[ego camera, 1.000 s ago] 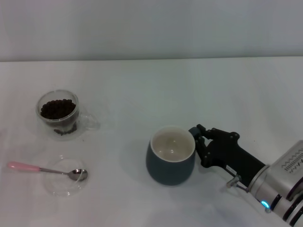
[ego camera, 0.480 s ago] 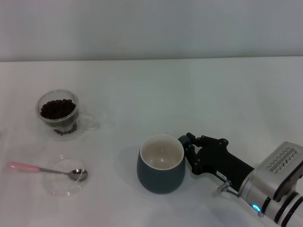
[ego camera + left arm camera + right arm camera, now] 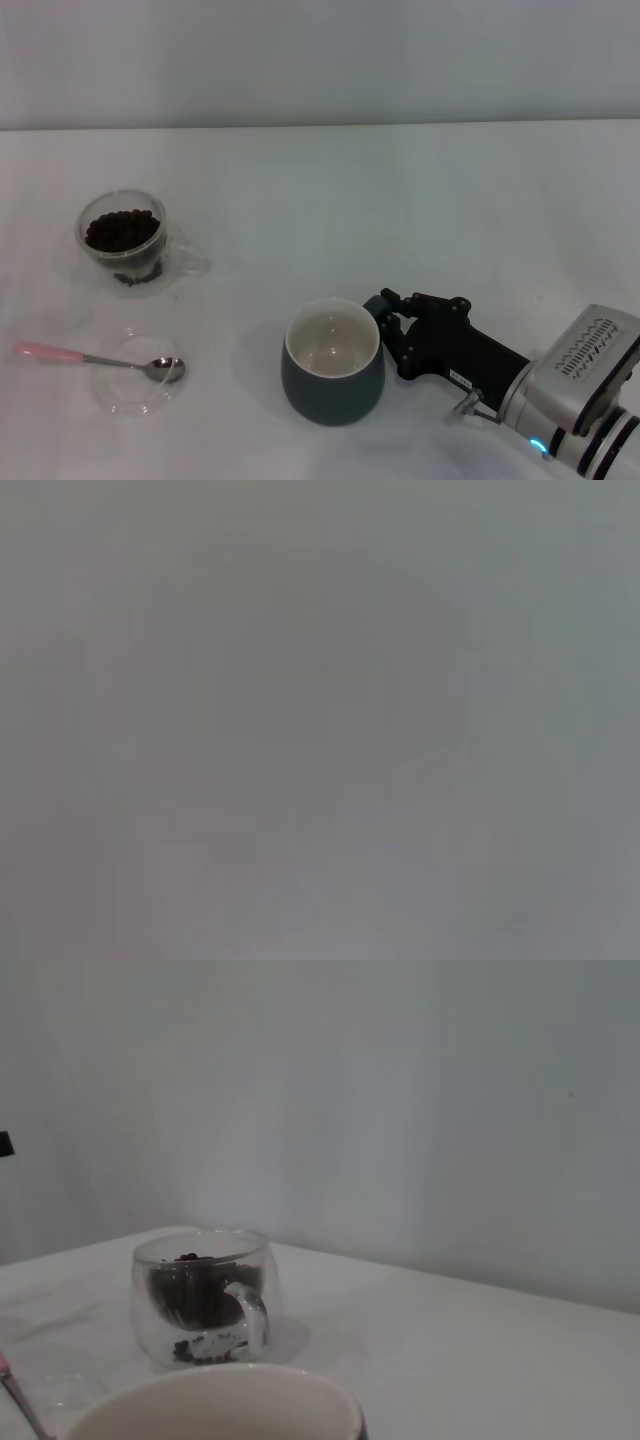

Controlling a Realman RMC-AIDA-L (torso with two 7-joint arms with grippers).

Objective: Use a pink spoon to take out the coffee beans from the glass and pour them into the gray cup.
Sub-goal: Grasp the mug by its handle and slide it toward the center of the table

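Gripping the gray cup (image 3: pixel 332 364) by its handle side, the right gripper (image 3: pixel 385 322) jaws closed, leaves the pink spoon (image 3: pixel 100 359) lying lengthwise far to the left of the cup.

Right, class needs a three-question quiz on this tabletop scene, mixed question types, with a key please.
1. True or false: the pink spoon lies with its bowl on a clear saucer.
2. Which holds the coffee beans? A) the glass B) the gray cup
3. Which hand is at the gray cup's handle?

Key:
1. True.
2. A; the gray cup's inside is empty.
3. The right hand, shut on the handle; the left hand is out of view.
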